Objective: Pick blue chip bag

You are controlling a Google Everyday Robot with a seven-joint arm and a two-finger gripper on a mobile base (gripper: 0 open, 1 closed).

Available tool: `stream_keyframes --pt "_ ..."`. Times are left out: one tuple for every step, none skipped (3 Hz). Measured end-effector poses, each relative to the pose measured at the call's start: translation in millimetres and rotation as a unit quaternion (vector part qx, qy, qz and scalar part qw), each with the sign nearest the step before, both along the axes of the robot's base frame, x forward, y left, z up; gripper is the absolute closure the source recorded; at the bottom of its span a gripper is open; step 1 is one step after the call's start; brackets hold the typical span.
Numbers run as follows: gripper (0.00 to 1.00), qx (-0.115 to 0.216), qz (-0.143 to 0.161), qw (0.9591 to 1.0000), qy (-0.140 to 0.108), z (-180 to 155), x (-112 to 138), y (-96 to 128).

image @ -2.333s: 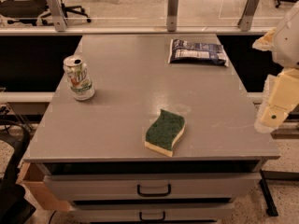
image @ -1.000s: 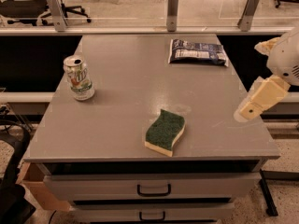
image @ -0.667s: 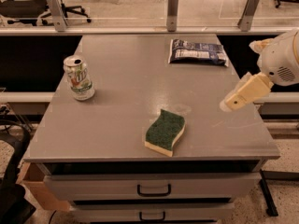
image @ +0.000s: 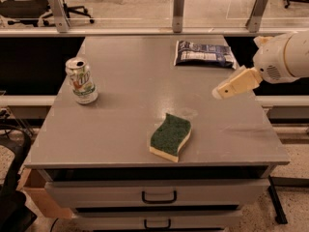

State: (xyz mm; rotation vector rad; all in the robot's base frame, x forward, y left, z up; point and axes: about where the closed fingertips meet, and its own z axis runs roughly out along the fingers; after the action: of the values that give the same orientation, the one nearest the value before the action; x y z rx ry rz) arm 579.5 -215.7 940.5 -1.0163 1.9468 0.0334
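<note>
Blue chip bag [image: 203, 54] lies flat at the far right of the table [image: 120, 124], untouched. Gripper [image: 226, 89] hangs near it, on its near side and above the surface — fully open. Recommended: come down squarely over the bag's middle — the crinkly foil may slip.

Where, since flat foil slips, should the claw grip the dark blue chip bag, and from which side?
The flat navy foil chip bag lies far right on the grey table. Probably pinch its near long edge from above, bunching the foil. The claw hovers near its right end.
</note>
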Motion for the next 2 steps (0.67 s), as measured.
stream_keyframes --pt "0.0 0.0 0.0 1.0 0.0 0.0 0.0 0.1" --pt "0.0 0.032 0.013 0.9994 -0.004 -9.7 24.8 8.2"
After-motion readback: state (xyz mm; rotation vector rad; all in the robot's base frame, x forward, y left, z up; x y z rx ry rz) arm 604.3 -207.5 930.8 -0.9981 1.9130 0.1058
